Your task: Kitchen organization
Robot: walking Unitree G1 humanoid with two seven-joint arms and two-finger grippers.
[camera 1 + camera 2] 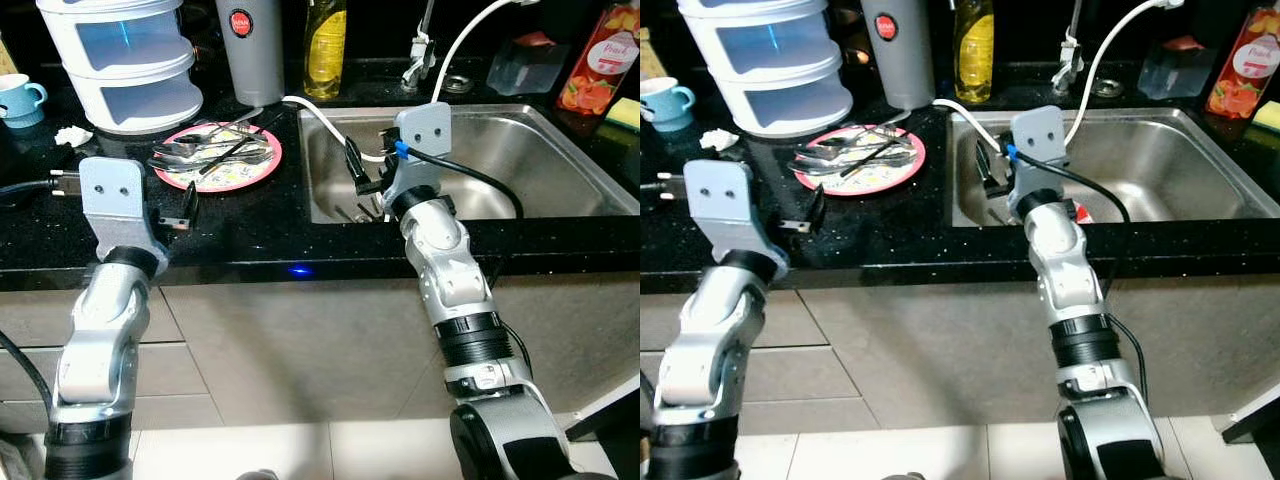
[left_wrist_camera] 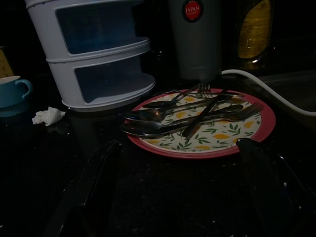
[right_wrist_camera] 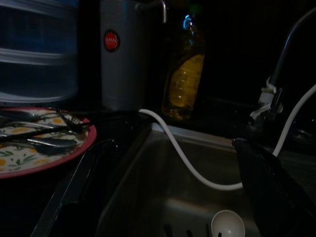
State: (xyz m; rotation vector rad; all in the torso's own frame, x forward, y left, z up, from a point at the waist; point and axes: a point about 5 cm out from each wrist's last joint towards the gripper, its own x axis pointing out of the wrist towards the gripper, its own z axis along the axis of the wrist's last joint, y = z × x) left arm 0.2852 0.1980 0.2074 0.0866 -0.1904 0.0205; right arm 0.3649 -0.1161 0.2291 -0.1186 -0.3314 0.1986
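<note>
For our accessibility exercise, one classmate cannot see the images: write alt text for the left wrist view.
A pink-rimmed plate piled with forks and spoons sits on a dark counter, just beyond the left gripper, whose fingers are open. Behind it stand a white tiered container, a grey canister, a blue cup and a crumpled tissue.

Cut off at the bench's back edge: drawer unit [image 1: 120,60], soap bottle [image 1: 325,45], juice carton [image 1: 598,60].

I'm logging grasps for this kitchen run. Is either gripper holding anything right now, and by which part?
Nothing is held. The left gripper is open over the black counter near the pink-rimmed plate of cutlery; the right gripper is open above the steel sink.
</note>
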